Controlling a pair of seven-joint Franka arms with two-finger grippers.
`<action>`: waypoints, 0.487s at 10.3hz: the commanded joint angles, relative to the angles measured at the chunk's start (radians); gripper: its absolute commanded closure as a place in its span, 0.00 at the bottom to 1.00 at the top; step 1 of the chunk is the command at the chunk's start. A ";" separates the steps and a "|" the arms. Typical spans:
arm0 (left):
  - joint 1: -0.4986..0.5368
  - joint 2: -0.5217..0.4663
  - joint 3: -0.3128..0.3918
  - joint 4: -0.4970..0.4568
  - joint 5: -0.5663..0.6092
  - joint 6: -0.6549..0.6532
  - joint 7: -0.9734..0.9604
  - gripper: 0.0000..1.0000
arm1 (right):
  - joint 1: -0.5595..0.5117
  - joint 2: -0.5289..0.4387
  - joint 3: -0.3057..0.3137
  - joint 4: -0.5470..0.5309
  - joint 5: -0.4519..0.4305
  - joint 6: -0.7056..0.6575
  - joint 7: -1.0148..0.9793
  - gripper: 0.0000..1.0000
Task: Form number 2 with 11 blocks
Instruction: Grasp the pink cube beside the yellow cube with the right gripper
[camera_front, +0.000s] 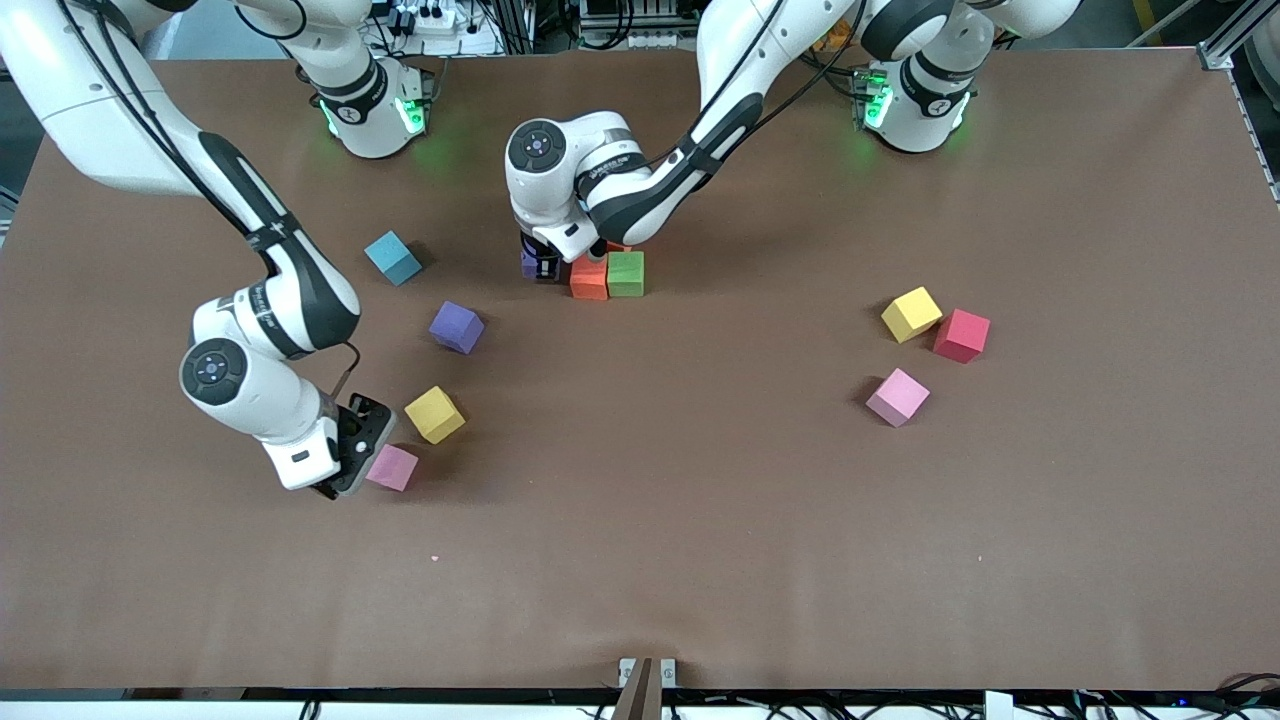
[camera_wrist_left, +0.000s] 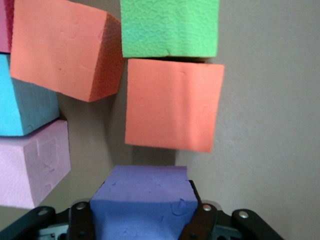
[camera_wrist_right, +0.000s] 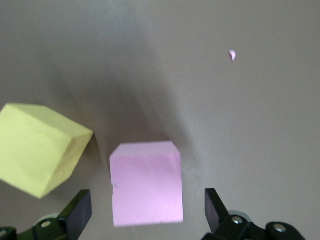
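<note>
The left claw (camera_wrist_left: 142, 220) is holding a purple block (camera_wrist_left: 142, 200) tight between its two fingers (camera_wrist_left: 80, 222). It is hanging low over the bench (camera_front: 700, 520), right next to the small group of blocks in the middle. In that group, an orange block (camera_front: 589, 280) is sitting nearest the purple one, and a green block (camera_front: 626, 273) is touching the orange one on the side toward the left arm's end. A second orange block (camera_wrist_left: 62, 50) is showing in the left wrist view, tilted. A blue, a pale pink and a deeper pink block are showing beside it there too.

To do this step well, I think the claw should be turning the purple block square to the orange block, sliding it until the sides touch, and only then letting go.

The right claw (camera_wrist_right: 147, 210) is standing wide open around a pink block (camera_wrist_right: 146, 190), well away from the orange block, toward the right arm's end. It is not squeezing yet. A yellow block (camera_wrist_right: 40, 147) is sitting close by, so the fingers should be going down straight.
</note>
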 joint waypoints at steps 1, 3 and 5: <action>-0.016 0.022 0.026 0.023 -0.014 -0.001 -0.013 0.53 | 0.016 0.035 -0.029 0.030 -0.039 0.020 0.014 0.00; -0.016 0.027 0.026 0.021 -0.010 -0.001 -0.013 0.53 | 0.017 0.058 -0.041 0.028 -0.064 0.074 0.015 0.00; -0.021 0.037 0.026 0.021 -0.009 -0.001 -0.011 0.52 | 0.021 0.084 -0.050 0.027 -0.056 0.095 0.017 0.00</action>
